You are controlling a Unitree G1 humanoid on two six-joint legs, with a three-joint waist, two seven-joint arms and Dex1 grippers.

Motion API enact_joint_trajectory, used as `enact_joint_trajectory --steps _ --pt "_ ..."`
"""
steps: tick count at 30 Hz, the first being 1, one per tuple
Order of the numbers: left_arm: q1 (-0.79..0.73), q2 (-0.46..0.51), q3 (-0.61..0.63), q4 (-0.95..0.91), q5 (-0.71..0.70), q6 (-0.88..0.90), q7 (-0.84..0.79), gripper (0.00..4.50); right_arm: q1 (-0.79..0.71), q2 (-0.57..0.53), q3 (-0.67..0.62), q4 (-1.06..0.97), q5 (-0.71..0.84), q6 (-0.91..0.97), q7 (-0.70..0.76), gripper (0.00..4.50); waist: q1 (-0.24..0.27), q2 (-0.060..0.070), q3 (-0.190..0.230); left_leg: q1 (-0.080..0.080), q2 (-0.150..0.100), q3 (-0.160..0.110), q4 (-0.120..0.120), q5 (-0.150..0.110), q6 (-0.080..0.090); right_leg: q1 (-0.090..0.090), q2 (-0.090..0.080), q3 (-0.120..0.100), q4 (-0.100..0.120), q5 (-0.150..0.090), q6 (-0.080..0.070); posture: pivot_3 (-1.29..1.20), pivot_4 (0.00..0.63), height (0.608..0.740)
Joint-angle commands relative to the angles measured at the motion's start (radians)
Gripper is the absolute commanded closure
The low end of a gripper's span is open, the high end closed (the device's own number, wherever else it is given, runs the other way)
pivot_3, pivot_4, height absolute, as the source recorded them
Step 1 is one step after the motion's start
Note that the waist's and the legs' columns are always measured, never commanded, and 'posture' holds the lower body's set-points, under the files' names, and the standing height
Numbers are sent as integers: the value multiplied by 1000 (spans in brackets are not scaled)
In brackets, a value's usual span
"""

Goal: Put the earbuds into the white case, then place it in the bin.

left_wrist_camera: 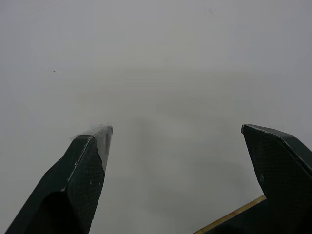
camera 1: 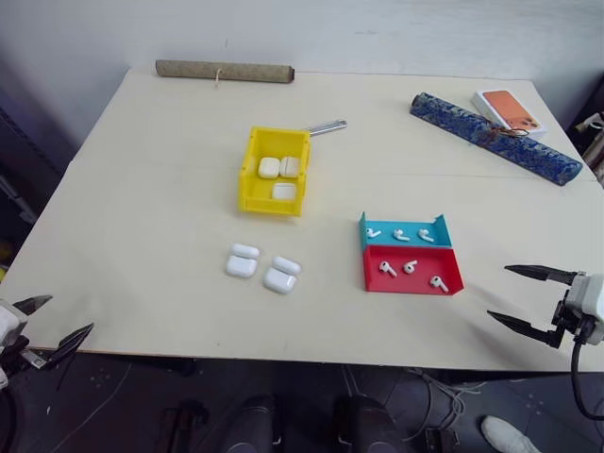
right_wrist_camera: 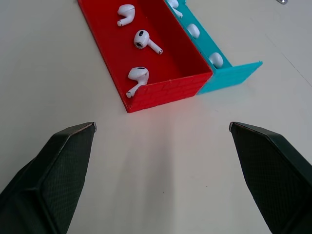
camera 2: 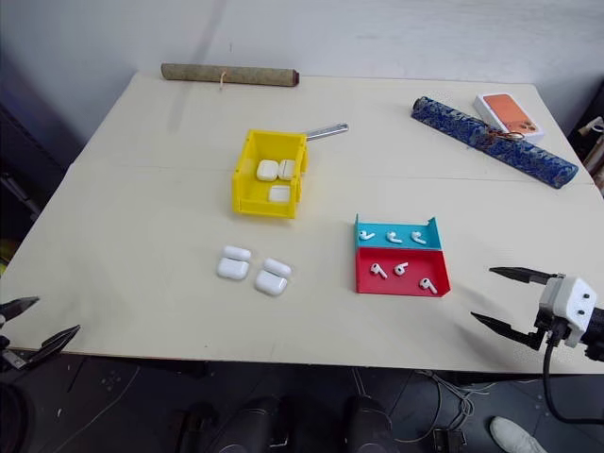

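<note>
Six earbuds (camera 1: 411, 267) sorted three apiece into red tray (camera 1: 451, 284) and blue tray (camera 1: 440, 227), stems mostly slanting. Two white cases (camera 1: 261, 268) open mid-desk (camera 1: 142, 189), lids probably tipped back, ready for loading; yellow bin (camera 1: 247, 175) beyond holds three. Left claw (camera 1: 52, 326) and right claw (camera 1: 524, 299) spread wide, empty, waiting at near edge.

Lab setup, bare worktable (camera 1: 142, 217), sorting trays (camera 1: 411, 269)

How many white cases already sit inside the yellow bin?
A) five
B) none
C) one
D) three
D: the head views show three white cases lying inside the yellow bin, while two more lie open on the table in front of it.
</note>
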Motion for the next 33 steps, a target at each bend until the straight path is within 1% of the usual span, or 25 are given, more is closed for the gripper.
enact_joint_trajectory --steps 1,4,7,10,13,14,16,17,19,20,21,23,25,26,27,28,30,31,33 --pt "7 -9 16 -47 -20 3 8 22 -2 -11 -24 20 22 -22 32 0 2 0 0 0 0 0 0 0 0 0 0 0 0 0 0 0 150 740" --pt "2 -19 21 -77 -44 42 14 22 -16 23 -38 -11 88 2 63 0 0 0 0 0 0 0 0 0 0 0 0 0 0 0 0 0 150 740" --pt "3 0 32 -110 -101 117 -22 22 -5 62 -33 -127 180 83 84 0 -1 0 0 0 1 0 0 0 1 0 1 0 0 0 0 0 150 740" --pt "-9 59 69 -134 -173 340 5 22 36 142 -19 -312 272 123 81 0 -1 0 0 0 2 0 0 0 0 0 2 0 0 0 -1 0 150 740" --pt "-4 110 91 -159 -183 540 65 22 59 217 -7 -435 325 126 89 0 1 0 0 0 3 -1 0 0 0 0 3 0 1 0 -1 0 150 740" --pt "3 129 97 -174 -187 604 73 22 61 239 -5 -464 338 123 90 0 1 0 0 0 3 0 0 0 0 0 3 0 0 0 -1 0 150 740" --pt "18 194 120 -245 -243 842 86 22 64 270 13 -498 342 120 108 0 0 0 1 0 3 0 0 1 3 0 3 1 0 0 -1 0 150 740" --pt "17 221 125 -286 -274 932 83 22 60 279 15 -497 339 123 104 0 1 0 1 0 3 0 0 1 3 0 3 1 0 0 -1 0 150 740" --pt "-9 247 125 -355 -313 1028 89 22 56 285 15 -491 334 123 103 0 6 0 1 0 2 0 0 0 3 0 3 2 0 0 -1 0 150 740" --pt "-50 263 111 -395 -337 1084 113 22 54 285 14 -485 329 121 103 0 7 0 1 0 2 0 0 -2 -1 0 3 3 -1 0 -1 0 150 740" --pt "-96 278 89 -435 -363 1139 140 22 51 285 14 -473 322 118 105 0 11 1 1 0 2 0 0 -2 -1 0 3 3 -1 0 -1 0 150 740" --pt "-261 289 10 -520 -427 1312 238 22 47 283 16 -449 313 111 116 0 21 1 1 0 2 -1 0 -2 -2 0 3 3 -1 -1 -1 0 150 740" --pt "-453 254 -92 -599 -470 1491 329 22 42 283 17 -424 309 104 128 0 27 1 2 1 2 -1 0 -1 -3 0 3 3 0 -1 -1 0 150 740" --pt "-526 232 -129 -627 -478 1561 360 22 40 283 17 -416 308 101 132 0 27 2 2 1 2 -1 1 0 -3 1 4 3 0 -1 -1 0 150 740" --pt "-569 218 -150 -642 -488 1597 384 22 38 283 16 -411 309 98 136 0 25 2 2 1 2 -1 1 0 -3 1 4 4 1 -1 -1 0 150 740" --pt "-651 125 -196 -662 -487 1614 482 22 35 286 18 -398 305 89 138 0 24 2 1 1 2 -1 1 2 2 1 4 4 5 -1 -1 0 150 740" --pt "-752 -23 -270 -702 -481 1619 646 22 34 291 21 -375 298 72 141 0 24 3 1 2 1 0 1 3 2 2 6 4 7 0 -1 0 150 740" --pt "-780 -91 -302 -729 -470 1619 718 22 36 293 23 -366 296 63 143 0 24 2 1 2 2 0 2 3 2 2 7 5 8 0 -1 0 150 740" --pt "-791 -193 -353 -770 -443 1619 839 22 44 296 29 -347 292 43 144 0 22 1 1 2 2 0 2 4 1 2 9 5 7 0 -1 0 150 740"
